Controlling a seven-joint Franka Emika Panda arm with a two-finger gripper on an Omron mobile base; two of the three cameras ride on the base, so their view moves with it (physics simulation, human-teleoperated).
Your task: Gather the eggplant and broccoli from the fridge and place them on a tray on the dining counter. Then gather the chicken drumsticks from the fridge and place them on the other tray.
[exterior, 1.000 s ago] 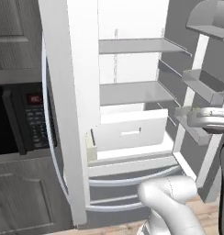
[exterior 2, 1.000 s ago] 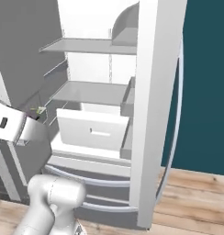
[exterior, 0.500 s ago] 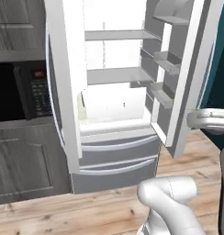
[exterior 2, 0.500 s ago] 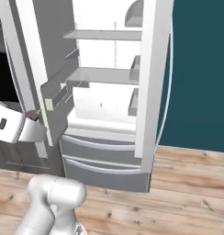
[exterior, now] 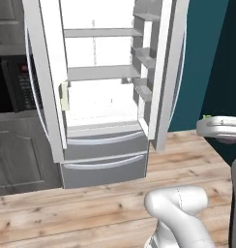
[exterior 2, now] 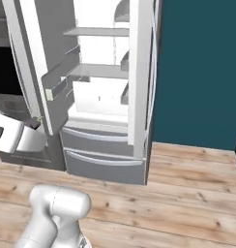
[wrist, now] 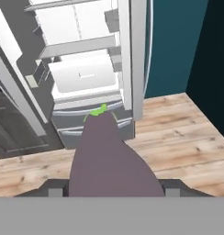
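One item held: eggplant (wrist: 109, 160), purple, green cap forward.
Gripper (wrist: 109, 187): pinching the eggplant between its fingers.
Fridge (exterior: 98, 97): both doors open, ahead of the arm.
Floor (exterior 2: 187, 193): wood planks.

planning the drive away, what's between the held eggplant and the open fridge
In the hand view, bare wooden floor lies between the eggplant in the gripper and the fridge.
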